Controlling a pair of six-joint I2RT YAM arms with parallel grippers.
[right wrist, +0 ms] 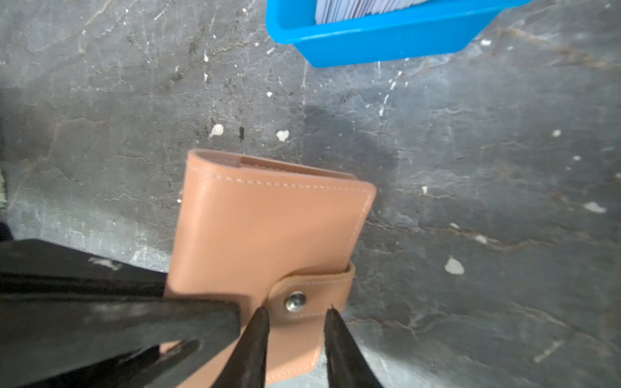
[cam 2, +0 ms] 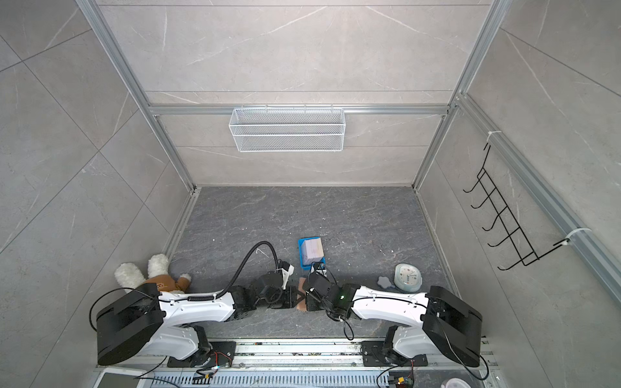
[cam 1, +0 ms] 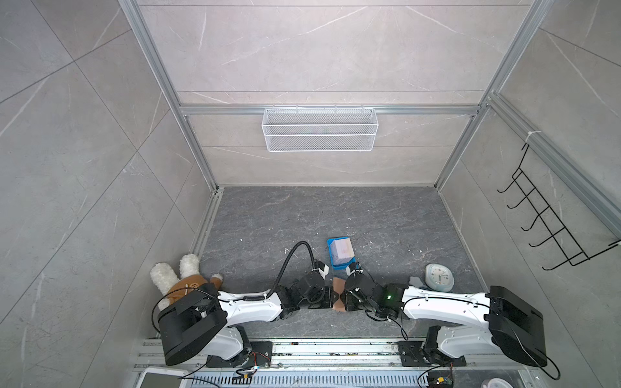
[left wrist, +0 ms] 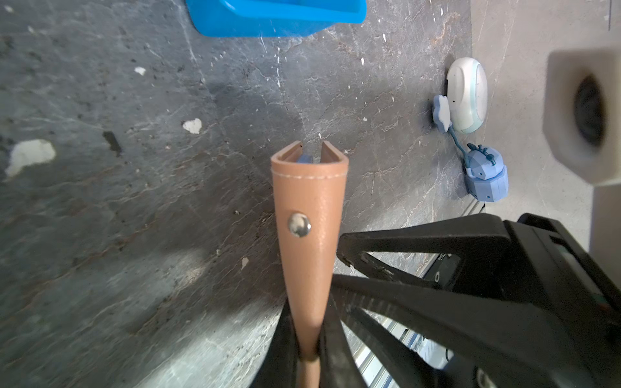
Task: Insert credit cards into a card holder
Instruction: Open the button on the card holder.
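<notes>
The tan card holder (cam 1: 338, 284) is folded shut and held off the table near the front, between both arms. My left gripper (left wrist: 309, 322) is shut on its lower edge, and the holder (left wrist: 307, 201) rises edge-on from the fingers. In the right wrist view its flat face (right wrist: 268, 228) shows, with the snap tab (right wrist: 312, 295) fastened. My right gripper (right wrist: 297, 314) is open, one fingertip on each side of the snap button. The credit cards (cam 1: 342, 250) stand as a pale stack in a blue tray (cam 1: 331, 257) just behind the holder, and the stack (right wrist: 356, 8) also shows in the right wrist view.
A pale round clock (cam 1: 439, 277) and a small blue toy (cam 1: 416, 281) lie at the right front. A plush toy (cam 1: 181, 278) lies at the left front. A white wire basket (cam 1: 319, 129) hangs on the back wall and a black hook rack (cam 1: 544, 221) on the right wall.
</notes>
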